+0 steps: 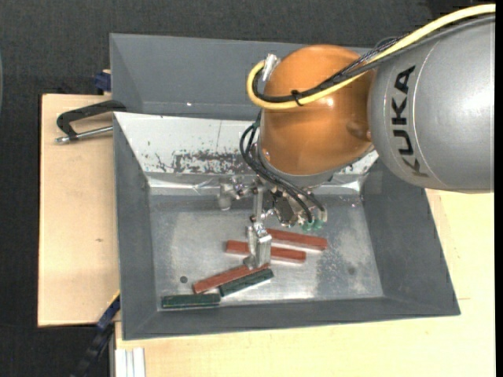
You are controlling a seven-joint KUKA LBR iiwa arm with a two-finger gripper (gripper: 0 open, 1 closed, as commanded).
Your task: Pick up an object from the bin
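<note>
As pincer (259, 254) hangs over bin (130, 234) | red bars (300, 240) 3 | green bars (191, 301) 2

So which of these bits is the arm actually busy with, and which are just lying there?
In the job: gripper, low over the upper red-brown bar and lower red-brown bar, mid-bin.
Lying about: third red-brown bar, slanted green bar and front green bar, toward the front left.

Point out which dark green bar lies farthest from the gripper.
The dark green bar in the lower-left corner of the bin, flat along the near wall; the other green bar lies slanted close by the gripper.
</note>
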